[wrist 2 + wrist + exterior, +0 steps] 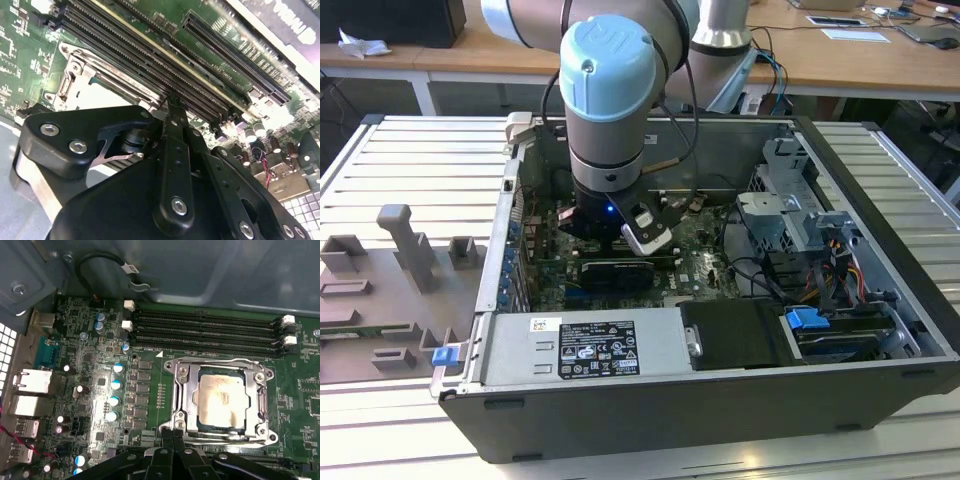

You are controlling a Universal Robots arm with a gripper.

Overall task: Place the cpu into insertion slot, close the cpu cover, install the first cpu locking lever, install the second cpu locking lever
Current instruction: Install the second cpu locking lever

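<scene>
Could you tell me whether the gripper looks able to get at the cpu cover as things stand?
Probably yes: in the first wrist view the gripper sits at the edge of the cpu cover, with nothing between them.

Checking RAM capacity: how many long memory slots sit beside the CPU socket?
About 8, lying side by side in two banks of memory slots along opposite edges of the insertion slot, one bank between it and the case wall.

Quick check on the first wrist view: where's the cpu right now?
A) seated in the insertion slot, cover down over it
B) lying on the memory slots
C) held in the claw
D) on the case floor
A: the cpu sits in the insertion slot, with the cpu cover framing it; the claw is at the socket's edge.
</scene>
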